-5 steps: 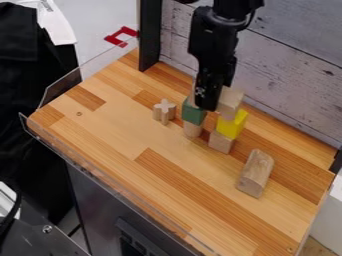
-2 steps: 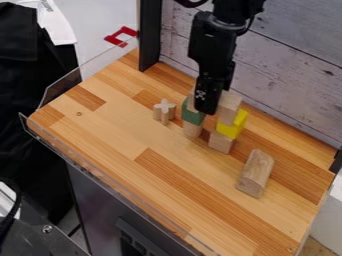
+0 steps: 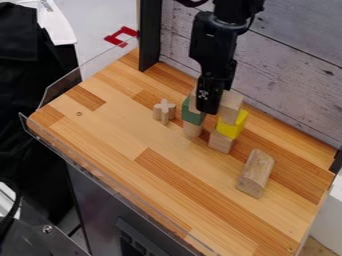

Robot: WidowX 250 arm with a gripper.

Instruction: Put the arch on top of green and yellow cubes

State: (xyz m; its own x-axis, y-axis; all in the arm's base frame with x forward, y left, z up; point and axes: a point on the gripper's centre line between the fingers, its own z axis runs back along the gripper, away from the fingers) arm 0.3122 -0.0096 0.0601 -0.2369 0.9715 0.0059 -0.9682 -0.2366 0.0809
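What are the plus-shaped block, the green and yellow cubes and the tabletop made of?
Plus-shaped block: looks like bare wood, pale tan and matte.
Green cube and yellow cube: probably painted wood, given solid colour with no grain visible; plastic can't be ruled out.
Tabletop: wood or wood-look laminate, smooth finish, with grained strips in light and darker tones.

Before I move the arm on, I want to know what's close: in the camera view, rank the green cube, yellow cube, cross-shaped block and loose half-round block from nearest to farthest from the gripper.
From the gripper:
1. Green cube, just left, and yellow cube, just right: too close to call.
2. Cross-shaped block, farther left.
3. Half-round block, lower right.
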